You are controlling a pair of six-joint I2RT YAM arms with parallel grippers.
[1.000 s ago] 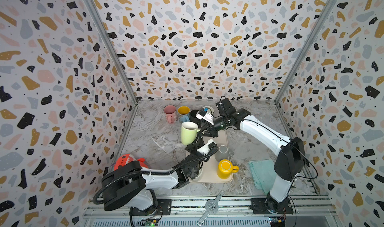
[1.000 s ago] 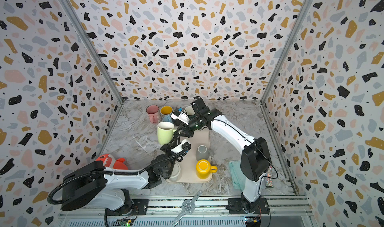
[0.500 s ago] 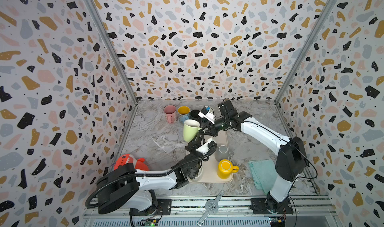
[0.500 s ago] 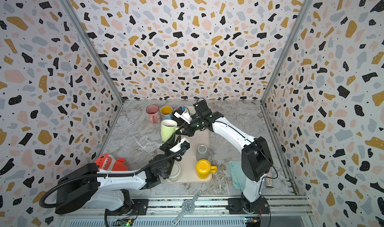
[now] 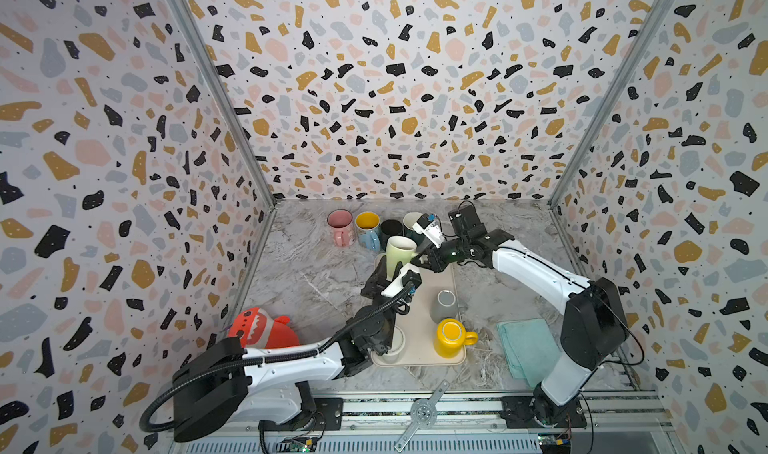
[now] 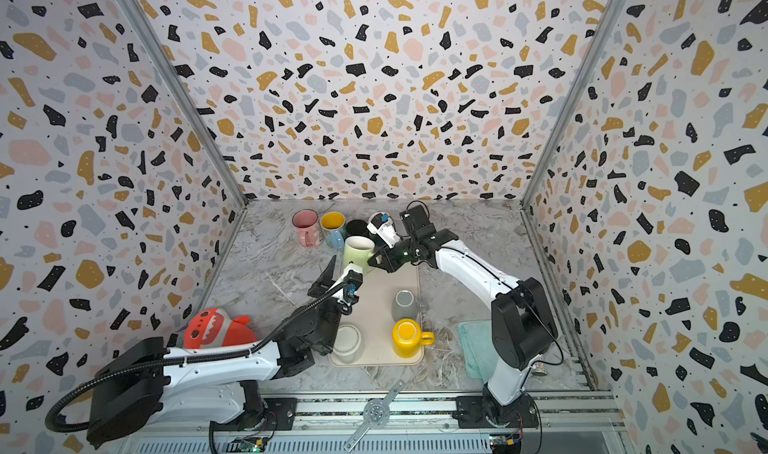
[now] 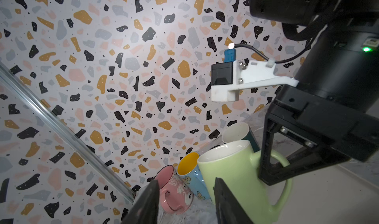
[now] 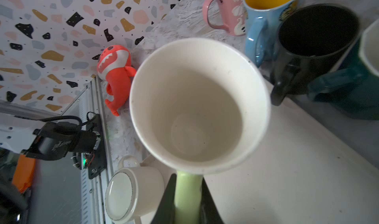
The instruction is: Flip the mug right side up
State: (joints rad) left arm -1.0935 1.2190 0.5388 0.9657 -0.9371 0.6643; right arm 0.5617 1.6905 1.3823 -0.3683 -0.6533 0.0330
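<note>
The light green mug (image 5: 400, 253) (image 6: 358, 253) stands upright with its white mouth facing up, at the far end of the beige tray (image 5: 419, 331). My right gripper (image 5: 424, 258) (image 8: 187, 184) is shut on its handle (image 8: 187, 194). In the right wrist view I look straight down into the mug's empty inside (image 8: 196, 101). My left gripper (image 5: 386, 273) (image 7: 185, 184) sits just in front of the mug, jaws apart, holding nothing. One of its fingers (image 7: 223, 200) overlaps the mug's wall (image 7: 231, 171). Whether the mug's base touches the tray is hidden.
Pink (image 5: 340, 227), blue (image 5: 368, 229), black (image 5: 390, 227) and teal (image 5: 413, 223) mugs stand in a row close behind. On the tray are an upturned grey mug (image 5: 444, 306), a yellow mug (image 5: 451, 337) and a white mug (image 8: 131, 194). A red shark toy (image 5: 259, 327) lies left, a teal cloth (image 5: 528, 348) right.
My left gripper has opened and let go of the green mug. The right gripper has carried the mug a little to the right and toward the back row.
</note>
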